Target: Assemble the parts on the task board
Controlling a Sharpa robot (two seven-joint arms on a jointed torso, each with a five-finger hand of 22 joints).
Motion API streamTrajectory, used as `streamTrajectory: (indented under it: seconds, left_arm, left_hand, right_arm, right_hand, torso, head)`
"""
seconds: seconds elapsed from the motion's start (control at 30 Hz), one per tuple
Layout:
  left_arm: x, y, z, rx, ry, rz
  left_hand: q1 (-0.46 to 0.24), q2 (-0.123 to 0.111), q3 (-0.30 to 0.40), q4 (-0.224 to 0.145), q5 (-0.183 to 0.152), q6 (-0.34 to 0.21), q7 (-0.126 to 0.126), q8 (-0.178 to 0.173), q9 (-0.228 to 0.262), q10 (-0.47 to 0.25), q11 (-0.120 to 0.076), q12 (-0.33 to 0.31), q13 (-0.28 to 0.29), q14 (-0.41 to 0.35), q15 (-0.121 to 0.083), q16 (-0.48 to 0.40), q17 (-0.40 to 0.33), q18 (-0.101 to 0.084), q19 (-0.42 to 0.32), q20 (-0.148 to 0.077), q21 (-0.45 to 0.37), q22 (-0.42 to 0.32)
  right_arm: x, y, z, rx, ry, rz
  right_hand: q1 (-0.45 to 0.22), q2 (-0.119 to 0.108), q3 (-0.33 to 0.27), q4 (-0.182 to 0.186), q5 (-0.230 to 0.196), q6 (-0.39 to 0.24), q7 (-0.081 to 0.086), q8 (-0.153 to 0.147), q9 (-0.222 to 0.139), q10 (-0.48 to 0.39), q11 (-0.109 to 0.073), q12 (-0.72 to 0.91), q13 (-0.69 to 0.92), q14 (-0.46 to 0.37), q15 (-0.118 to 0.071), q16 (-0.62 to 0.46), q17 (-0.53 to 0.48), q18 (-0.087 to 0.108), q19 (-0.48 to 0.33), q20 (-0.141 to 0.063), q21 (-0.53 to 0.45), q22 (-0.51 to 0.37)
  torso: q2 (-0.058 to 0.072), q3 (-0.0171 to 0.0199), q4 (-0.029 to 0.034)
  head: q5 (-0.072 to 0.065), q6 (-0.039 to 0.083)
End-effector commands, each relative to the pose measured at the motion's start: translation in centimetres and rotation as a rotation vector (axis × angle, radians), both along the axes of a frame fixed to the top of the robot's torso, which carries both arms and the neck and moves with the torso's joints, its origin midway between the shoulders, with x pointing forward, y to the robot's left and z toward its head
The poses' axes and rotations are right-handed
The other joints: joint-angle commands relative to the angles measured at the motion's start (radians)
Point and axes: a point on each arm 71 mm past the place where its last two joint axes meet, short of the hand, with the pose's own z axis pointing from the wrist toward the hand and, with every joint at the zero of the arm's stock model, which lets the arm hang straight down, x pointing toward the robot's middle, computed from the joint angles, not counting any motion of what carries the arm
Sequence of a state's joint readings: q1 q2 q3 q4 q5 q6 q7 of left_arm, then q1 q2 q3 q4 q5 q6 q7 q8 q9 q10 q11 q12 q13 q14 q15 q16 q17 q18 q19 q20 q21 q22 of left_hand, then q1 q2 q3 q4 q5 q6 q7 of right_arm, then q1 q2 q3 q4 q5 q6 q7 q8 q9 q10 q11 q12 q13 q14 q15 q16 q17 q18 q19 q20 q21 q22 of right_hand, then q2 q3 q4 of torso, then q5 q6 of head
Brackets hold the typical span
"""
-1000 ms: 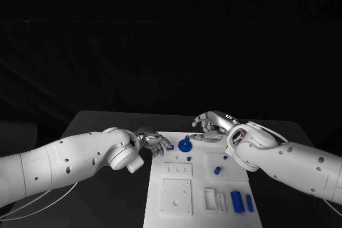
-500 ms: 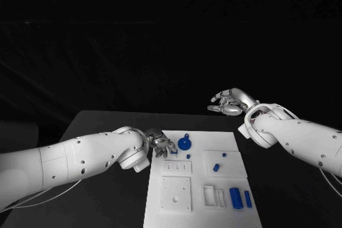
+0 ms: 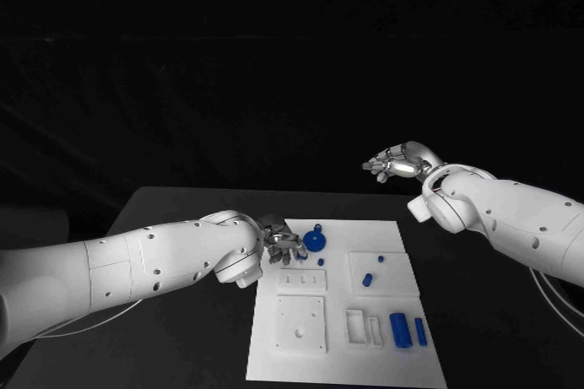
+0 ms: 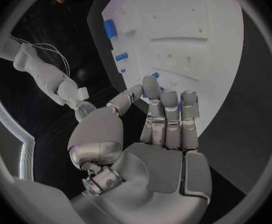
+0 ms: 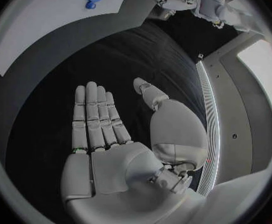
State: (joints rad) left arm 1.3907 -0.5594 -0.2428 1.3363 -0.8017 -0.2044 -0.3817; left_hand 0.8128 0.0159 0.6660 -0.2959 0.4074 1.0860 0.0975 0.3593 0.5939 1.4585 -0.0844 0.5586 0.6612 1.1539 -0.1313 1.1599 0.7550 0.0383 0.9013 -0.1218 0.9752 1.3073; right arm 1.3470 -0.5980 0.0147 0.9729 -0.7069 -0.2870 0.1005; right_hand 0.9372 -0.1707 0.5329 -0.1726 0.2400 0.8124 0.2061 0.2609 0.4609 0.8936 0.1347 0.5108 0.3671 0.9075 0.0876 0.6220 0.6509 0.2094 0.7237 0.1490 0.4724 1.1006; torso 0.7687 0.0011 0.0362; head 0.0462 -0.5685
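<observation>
1. The left hand [image 3: 283, 240], fingers closed on a small blue part, hovers at the task board's [image 3: 402, 355] far left corner.
2. The blue round part [image 3: 316, 241] lies just beside its fingertips [image 4: 151, 81], toward the far edge's middle.
3. The right hand [image 3: 396, 163], open and empty, is raised well beyond the board's far right corner; the left is nearer.

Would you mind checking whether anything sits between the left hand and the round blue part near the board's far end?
Nothing visible does: the left hand hovers right beside the round blue part on the task board, with bare board between them.
</observation>
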Motion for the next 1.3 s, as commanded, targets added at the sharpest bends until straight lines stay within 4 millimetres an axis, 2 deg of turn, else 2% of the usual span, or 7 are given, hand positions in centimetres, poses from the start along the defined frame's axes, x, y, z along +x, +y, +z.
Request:
streamTrajectory:
  seconds: [0.03,0.37,0.8,1.3]
  left_arm:
    - [0.0,-0.3,0.2,0.031,-0.024,0.000]
    - [-0.2,-0.6,0.2,0.104,-0.063,-0.057]
    - [-0.7,-1.5,-1.0,0.128,-0.051,-0.089]
    - [-1.1,-1.6,-2.7,0.128,-0.020,-0.085]
  left_hand:
    - [-0.005,0.009,0.004,0.004,0.005,0.136,-0.095,0.020,0.190,0.004,-0.016,0.015,0.007,0.003,-0.008,0.012,0.002,0.011,0.008,-0.108,0.010,0.007]
    - [-0.014,0.018,0.007,0.004,0.006,0.147,-0.100,0.026,0.210,0.001,-0.018,0.051,0.019,0.005,-0.012,0.037,0.002,0.012,0.008,-0.114,0.032,0.006]
    - [-0.028,0.037,0.012,0.003,0.011,0.155,-0.104,0.031,0.225,-0.003,-0.022,0.082,0.027,0.005,-0.012,0.059,0.001,0.014,0.003,-0.115,0.051,0.006]
    - [-0.049,0.053,0.021,0.003,0.008,0.154,-0.104,0.030,0.235,-0.011,-0.021,0.099,0.028,-0.001,-0.012,0.069,-0.004,0.015,-0.004,-0.115,0.063,0.003]
  right_arm:
    - [0.1,0.3,0.0,0.062,0.008,0.039]
    - [0.1,0.6,0.1,0.045,-0.001,0.044]
    - [0.1,0.7,0.0,0.022,-0.004,0.050]
    - [0.0,0.7,0.0,0.008,-0.003,0.057]
  right_hand:
    - [0.001,0.010,-0.001,-0.007,0.005,-0.007,0.001,0.004,-0.003,0.011,0.001,-0.012,-0.027,0.004,0.005,-0.008,-0.011,-0.002,0.001,0.009,-0.006,-0.003]
    - [0.004,0.009,-0.007,-0.014,0.018,-0.009,0.002,0.006,-0.009,0.017,0.004,-0.022,-0.059,0.004,0.008,-0.014,-0.022,0.002,-0.003,0.016,-0.014,-0.005]
    - [0.002,0.006,-0.013,-0.014,0.024,-0.010,0.003,0.006,-0.013,0.018,0.007,-0.026,-0.076,-0.002,0.011,-0.018,-0.028,0.004,-0.010,0.020,-0.019,-0.004]
    - [0.001,0.007,-0.016,-0.014,0.030,-0.011,0.003,0.007,-0.016,0.016,0.010,-0.029,-0.092,-0.007,0.015,-0.020,-0.032,0.005,-0.016,0.024,-0.024,-0.003]
  torso:
    - [-0.004,0.0016,0.0013]
    - [-0.002,0.0001,0.0026]
    - [-0.002,0.0000,-0.0006]
    - [-0.003,0.0006,0.0015]
  head:
    - [-0.001,-0.005]
    - [-0.004,-0.017]
    - [-0.003,-0.036]
    - [-0.006,-0.042]
